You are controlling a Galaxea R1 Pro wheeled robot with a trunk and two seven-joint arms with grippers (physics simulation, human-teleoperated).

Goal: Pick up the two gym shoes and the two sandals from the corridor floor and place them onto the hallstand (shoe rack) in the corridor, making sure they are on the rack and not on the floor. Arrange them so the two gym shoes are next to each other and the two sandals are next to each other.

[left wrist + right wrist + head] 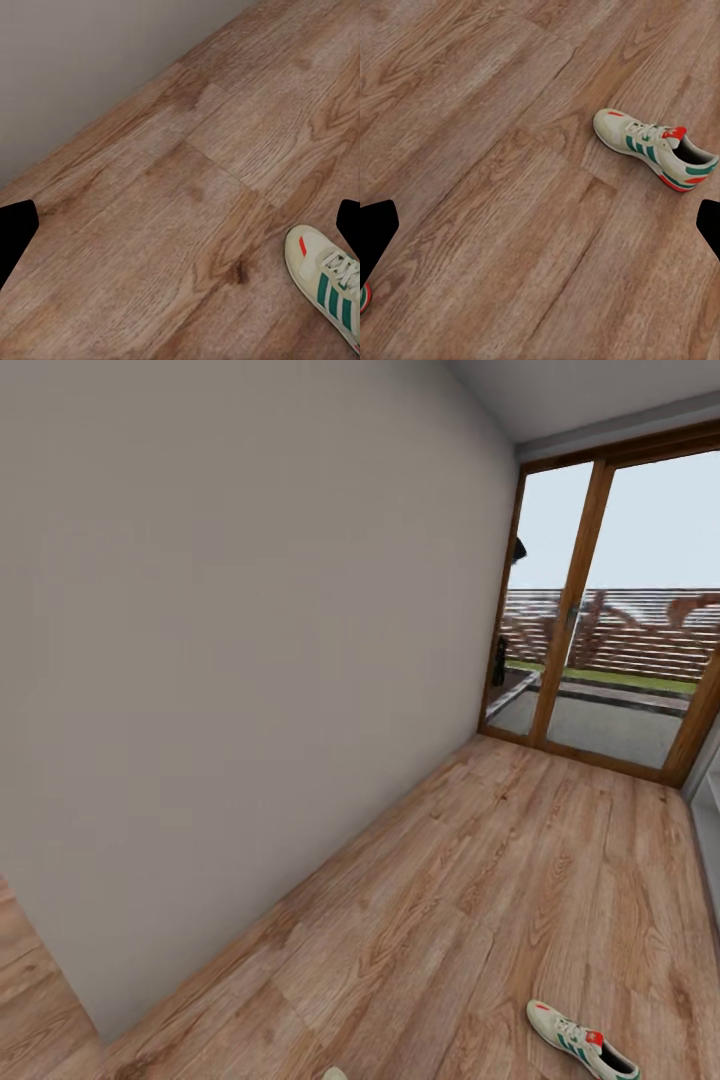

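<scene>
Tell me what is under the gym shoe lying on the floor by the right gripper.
The gym shoe sits upright, sole down, directly on the wood-plank corridor floor. Its sole covers the patch of floor beneath it.

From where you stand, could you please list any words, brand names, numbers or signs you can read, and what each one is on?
None: no readable text in any view.
Gym shoe: green side stripes and a red tongue patch, no legible brand or number.
Wall, corridor floor and glass door: no signs or labels.
</scene>
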